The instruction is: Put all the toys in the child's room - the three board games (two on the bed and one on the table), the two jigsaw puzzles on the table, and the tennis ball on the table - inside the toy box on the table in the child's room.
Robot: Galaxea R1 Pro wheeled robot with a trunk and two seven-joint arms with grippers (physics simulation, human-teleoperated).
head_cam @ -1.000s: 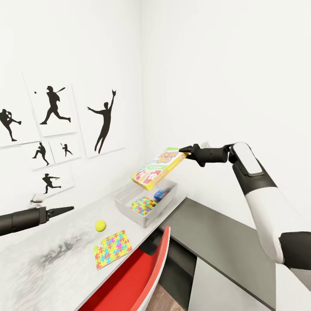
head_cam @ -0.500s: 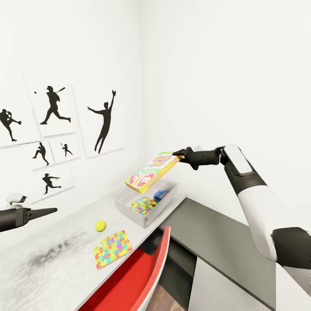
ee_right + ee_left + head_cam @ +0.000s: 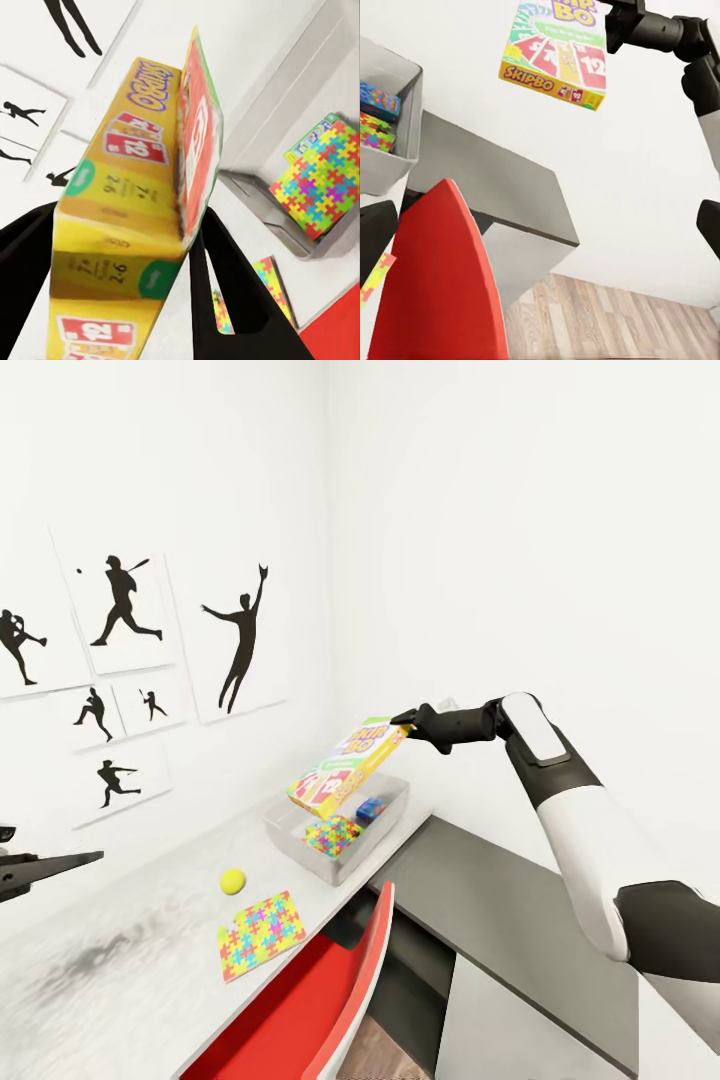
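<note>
Right gripper: fingers clamped on the top edge of one SKIP-BO board game. The box hangs tilted below the fingertips, above the toy box.

Inside the toy box, below the held game: one jigsaw puzzle and one small blue board game. On the table, well apart from the right fingers: a second jigsaw puzzle and one tennis ball, just beside it.

Left gripper: fingers wide open, hovering above the table, well apart from every toy.

The right wrist view shows the box's yellow side panel between the two fingers. The left wrist view shows the box's printed face, the red chair and the wood floor.
</note>
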